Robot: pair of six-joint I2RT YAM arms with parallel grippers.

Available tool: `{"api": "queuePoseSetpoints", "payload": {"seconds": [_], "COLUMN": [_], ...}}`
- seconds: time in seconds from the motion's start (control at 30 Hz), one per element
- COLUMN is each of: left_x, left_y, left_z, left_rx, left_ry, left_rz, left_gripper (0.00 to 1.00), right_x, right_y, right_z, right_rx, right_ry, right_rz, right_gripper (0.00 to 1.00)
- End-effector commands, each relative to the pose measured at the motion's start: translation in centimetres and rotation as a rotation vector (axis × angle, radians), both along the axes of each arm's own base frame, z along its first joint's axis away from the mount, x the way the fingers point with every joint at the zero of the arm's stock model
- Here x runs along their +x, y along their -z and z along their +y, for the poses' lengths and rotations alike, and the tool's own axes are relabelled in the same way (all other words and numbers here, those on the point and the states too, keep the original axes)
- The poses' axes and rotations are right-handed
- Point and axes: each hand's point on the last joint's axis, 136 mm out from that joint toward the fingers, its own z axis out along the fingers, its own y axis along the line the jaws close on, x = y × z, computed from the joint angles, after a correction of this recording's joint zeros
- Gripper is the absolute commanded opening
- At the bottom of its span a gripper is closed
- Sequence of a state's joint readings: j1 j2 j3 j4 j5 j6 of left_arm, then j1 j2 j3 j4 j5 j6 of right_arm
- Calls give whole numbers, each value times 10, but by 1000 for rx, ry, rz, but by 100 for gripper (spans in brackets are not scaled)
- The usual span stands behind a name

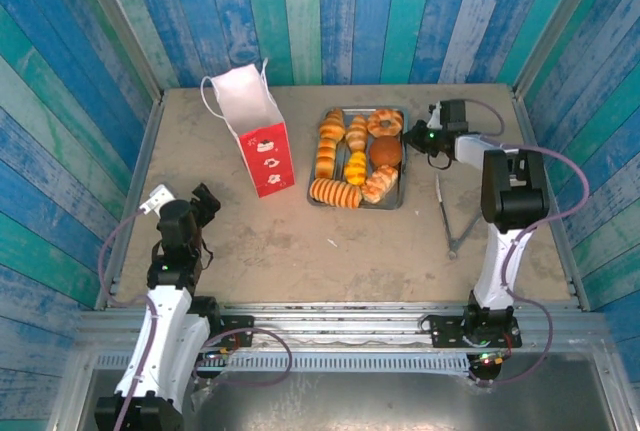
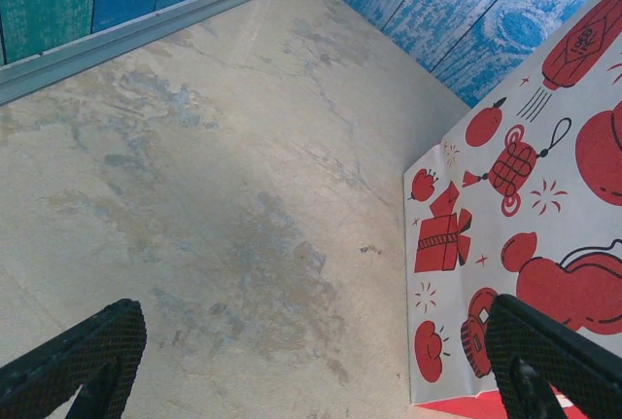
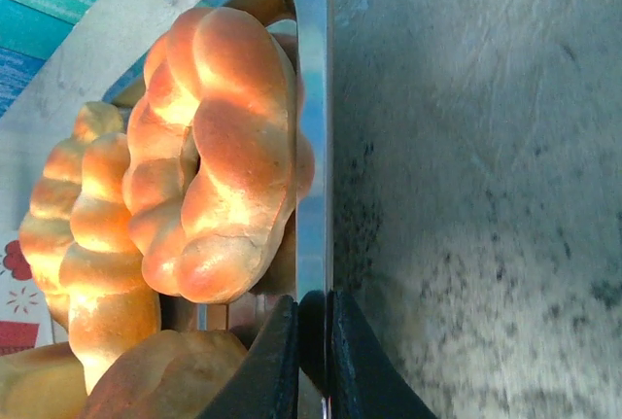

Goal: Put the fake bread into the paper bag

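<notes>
I saw the left end effector [image 1: 207,201] released near the counter's [image 1: 300,241] left edge, paper bag [image 1: 262,141] beside it, right end effector [image 3: 313,331] clenched at the tray [image 1: 360,108] rim, bread [image 1: 335,191] lay inside

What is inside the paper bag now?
The paper bag stands open. Its white inner wall shows near the mouth, with nothing seen there. The bottom is hidden by the bag's front wall.

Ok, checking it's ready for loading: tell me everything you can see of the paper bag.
The paper bag stands upright on the table, mouth open, left of the metal tray and apart from it. Its upper part is white, its lower panel red with white marks; a side face carries red festive prints. White cord handles rise from the rim. Only the table touches it.
</notes>
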State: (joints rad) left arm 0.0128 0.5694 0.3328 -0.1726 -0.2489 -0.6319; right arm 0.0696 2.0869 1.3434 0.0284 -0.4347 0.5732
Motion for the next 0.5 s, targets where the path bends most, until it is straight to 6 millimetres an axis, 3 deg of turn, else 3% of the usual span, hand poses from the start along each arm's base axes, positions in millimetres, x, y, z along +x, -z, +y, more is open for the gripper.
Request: {"api": "queuePoseSetpoints", "payload": {"seconds": [0.0,0.1,0.23,0.37,0.47], "left_x": [5,8,13,24,33], "left_y": [-23,-37,-62,-96,-125], "left_z": [0,-2,-5,-19,-32], "left_rx": [20,26,26,32,35], "left_ry": [9,20,40,130,212], "left_rz": [-48,-67,-92,-100,-83], "left_gripper": [94,94,94,94,94], "right_x": [-4,1,7,9,0], "right_y": [21,24,14,-21,-56], "right_z": [-9,-14,-20,-38,-49], "right_rx": [-50,-75,-93,-165,-217], "right_ry": [5,19,32,85,106], "right_rz": [73,78,63,7,-47], "right_gripper": [2,16,37,59,68]}}
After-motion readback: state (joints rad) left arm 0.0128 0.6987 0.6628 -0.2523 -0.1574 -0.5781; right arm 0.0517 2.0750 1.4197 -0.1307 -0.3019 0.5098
